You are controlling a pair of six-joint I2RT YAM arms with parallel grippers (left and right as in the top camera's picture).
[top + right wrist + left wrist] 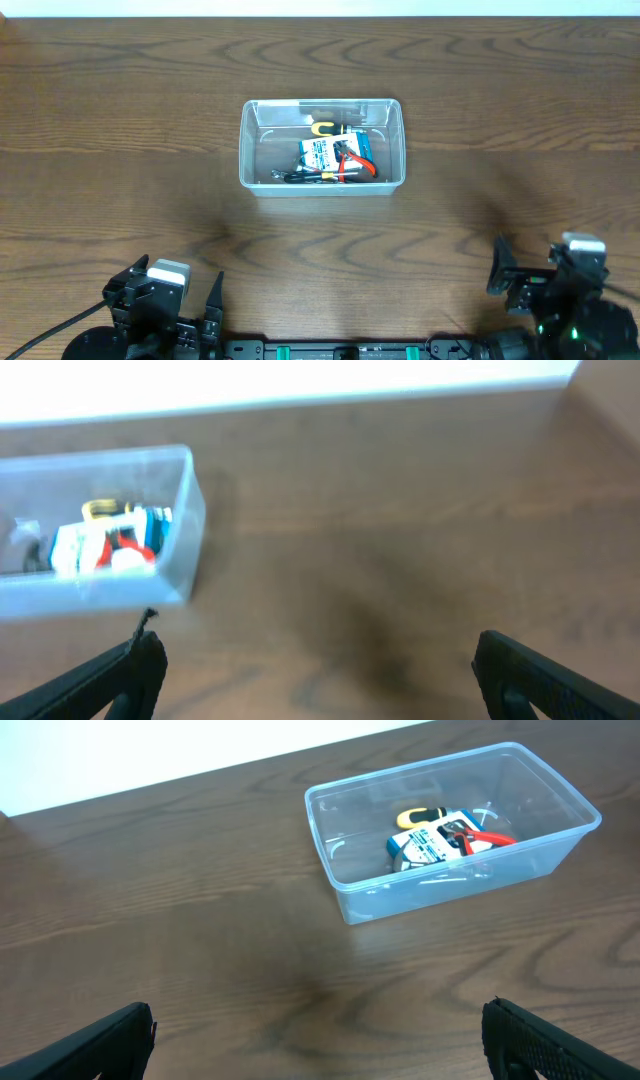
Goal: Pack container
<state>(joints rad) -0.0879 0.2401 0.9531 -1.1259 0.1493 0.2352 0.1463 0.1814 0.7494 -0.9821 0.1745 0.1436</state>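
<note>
I've got left gripper (318, 1018) and right gripper (318, 648) spread wide, empty, well short of container (262, 150). It's probably light, stiff, slick plastic; I'd pinch its rim.

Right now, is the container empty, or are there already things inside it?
Not empty. The container holds a blue-and-white pack, a red-handled tool and a yellow piece, seen through its clear walls.

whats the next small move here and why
Probably no further pick; I'd leave the arms parked. The container already holds red-handled pliers, a blue-and-white pack and a yellow-handled piece, and no loose item shows on the table in any view. The left gripper and right gripper are open, empty and apart from it.
</note>
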